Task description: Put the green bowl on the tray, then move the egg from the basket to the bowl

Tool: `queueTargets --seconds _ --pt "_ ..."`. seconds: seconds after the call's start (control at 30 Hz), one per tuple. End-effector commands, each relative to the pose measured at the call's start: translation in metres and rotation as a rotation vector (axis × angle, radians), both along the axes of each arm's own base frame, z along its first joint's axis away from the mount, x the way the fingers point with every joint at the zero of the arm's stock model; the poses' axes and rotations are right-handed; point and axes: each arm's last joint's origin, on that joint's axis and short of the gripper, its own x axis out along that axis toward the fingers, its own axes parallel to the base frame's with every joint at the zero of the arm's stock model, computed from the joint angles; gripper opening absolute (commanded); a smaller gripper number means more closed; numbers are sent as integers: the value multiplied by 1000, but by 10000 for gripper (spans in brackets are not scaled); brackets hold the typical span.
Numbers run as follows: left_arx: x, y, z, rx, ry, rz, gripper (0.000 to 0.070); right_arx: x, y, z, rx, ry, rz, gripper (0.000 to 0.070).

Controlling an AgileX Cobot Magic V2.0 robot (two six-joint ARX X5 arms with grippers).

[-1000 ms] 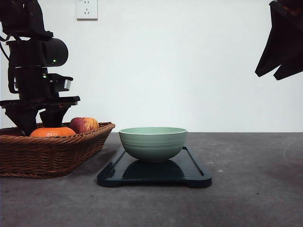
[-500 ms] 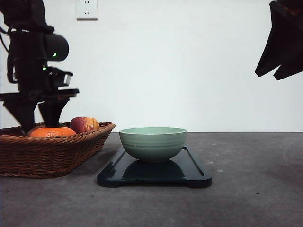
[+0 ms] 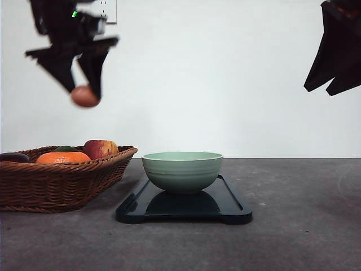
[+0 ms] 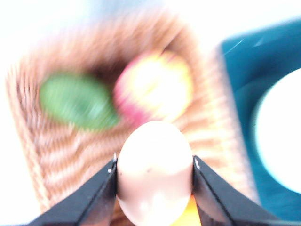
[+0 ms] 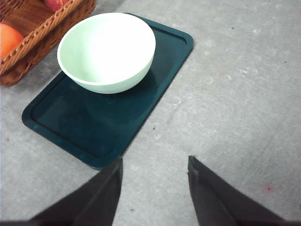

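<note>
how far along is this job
Done: the bowl sits on the tray. In hand: the left gripper holds the egg high above the basket. Left: carry it over and lower it into the empty bowl.

This is looking like a robot test bench in a lab rather than a lived-in kitchen. A bare, dark grey, speckled table (image 3: 293, 226) is running up to a plain white wall (image 3: 225, 84) carrying nothing but a white power socket (image 3: 105, 11). The few household props are sitting staged and sparse: a brown woven wicker basket (image 3: 84, 180) of fruit beside a dark blue-black glossy rectangular tray (image 3: 231, 206) bearing a pale sage-green ridged bowl (image 3: 182, 171).
</note>
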Motion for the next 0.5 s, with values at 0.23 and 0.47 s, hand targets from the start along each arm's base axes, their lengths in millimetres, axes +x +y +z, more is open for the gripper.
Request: queueTargets --seconds 0.23,0.47 --pt "-16 -57 29 -65 -141 -151 184 1 1 2 13 -4 -1 272" --pt "-32 -97 34 -117 -218 -255 184 1 1 2 12 -3 -1 272"
